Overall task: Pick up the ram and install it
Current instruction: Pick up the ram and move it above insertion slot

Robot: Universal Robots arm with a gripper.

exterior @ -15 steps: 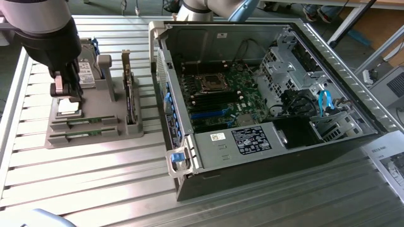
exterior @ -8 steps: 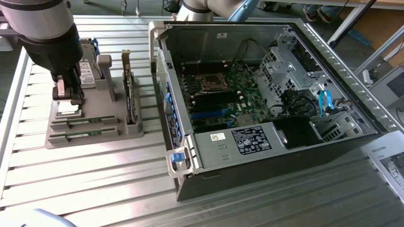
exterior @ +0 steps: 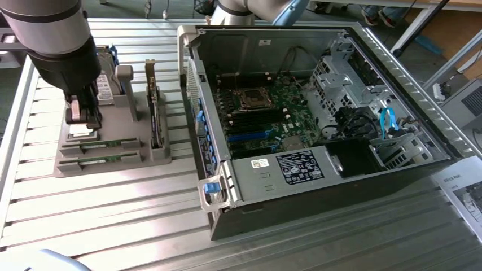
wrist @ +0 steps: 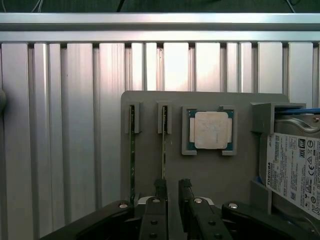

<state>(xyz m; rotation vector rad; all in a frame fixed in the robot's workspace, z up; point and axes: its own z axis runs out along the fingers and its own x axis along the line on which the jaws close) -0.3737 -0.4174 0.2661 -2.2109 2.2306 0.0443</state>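
Observation:
Two slim green ram sticks stand on edge in slots of a grey holder (wrist: 220,180). One ram (wrist: 164,145) is next to the processor chip, the other ram (wrist: 132,155) is one slot further out. In the exterior view the rams (exterior: 101,145) (exterior: 96,164) lie at the holder's near end. My gripper (wrist: 172,189) hangs over the holder (exterior: 113,152), open with a narrow gap. One fingertip (wrist: 160,187) sits over the end of the ram beside the chip. Only the holder's grey surface shows between the fingers. My gripper (exterior: 83,125) is low above the holder, close to the rams.
A square silver processor chip (wrist: 211,130) and a hard drive (wrist: 295,170) also sit on the holder. An upright expansion card (exterior: 154,113) stands at its side. The open computer case (exterior: 391,62) with its motherboard (exterior: 263,113) lies to the exterior view's right on the slatted metal table (exterior: 113,226).

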